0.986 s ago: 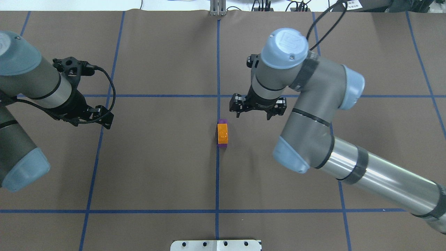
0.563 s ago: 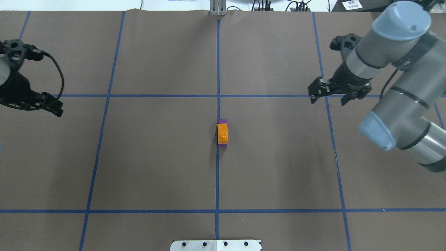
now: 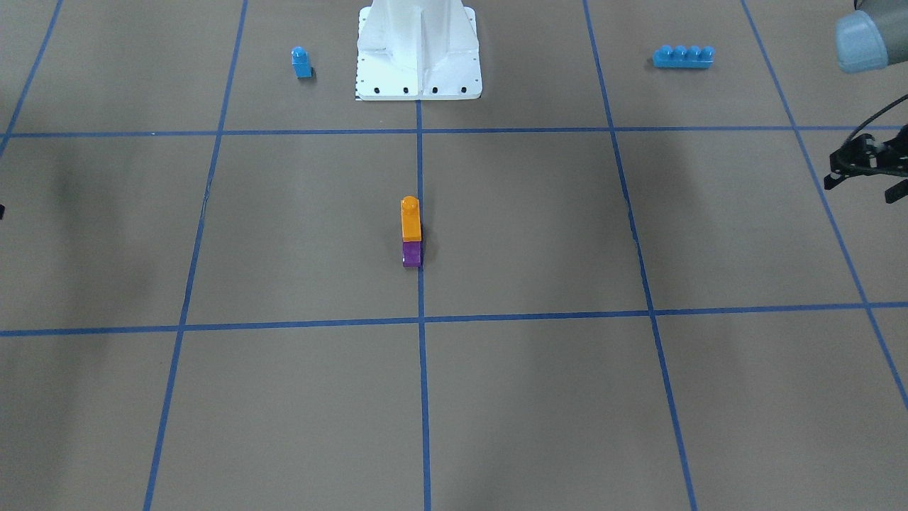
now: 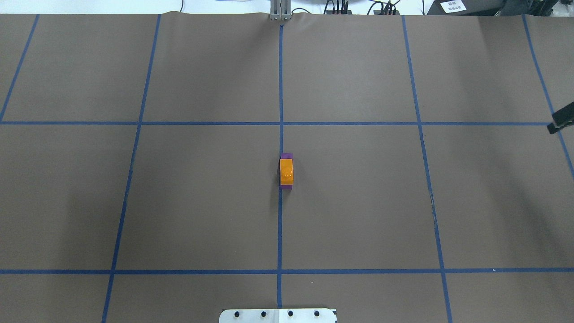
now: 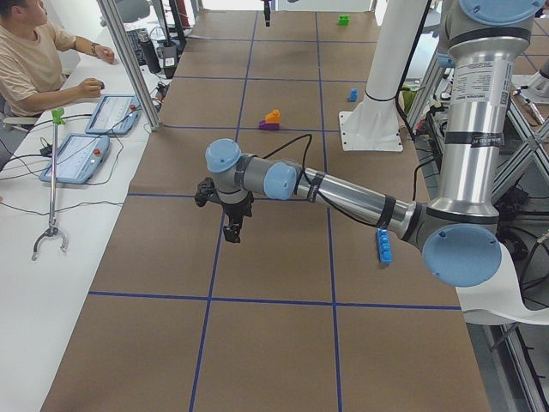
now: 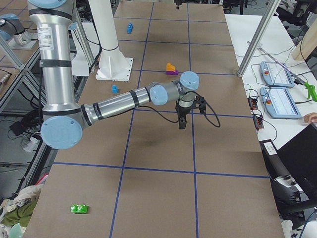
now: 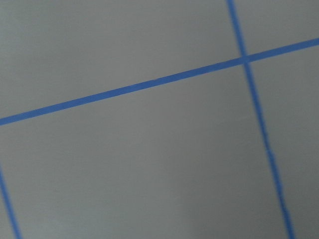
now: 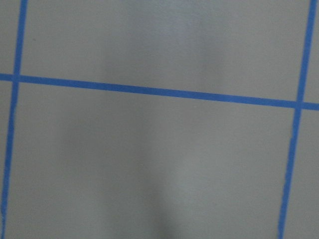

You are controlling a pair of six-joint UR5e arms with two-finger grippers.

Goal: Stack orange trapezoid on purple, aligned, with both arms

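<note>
The orange trapezoid (image 3: 410,221) sits on top of the purple brick (image 3: 412,254) at the table's middle, on the centre tape line. From overhead the orange one (image 4: 287,172) covers most of the purple one (image 4: 286,155), which shows as thin edges. Nothing touches the stack. My left gripper (image 3: 860,188) is far out at the table's left side, its fingers spread and empty. Only a black sliver of my right gripper (image 4: 560,122) shows at the overhead view's right edge, so I cannot tell whether it is open or shut. Both wrist views show only bare mat and tape lines.
A small blue single-stud brick (image 3: 301,62) and a long blue four-stud brick (image 3: 682,57) lie either side of the white base pedestal (image 3: 418,50). A green brick (image 6: 79,208) lies at the table's right end. An operator (image 5: 34,60) sits beyond the far edge.
Both arms have swung outward, away from the stack, and the left one has left the overhead view, the right one almost. The orange-on-purple stack has not moved.
</note>
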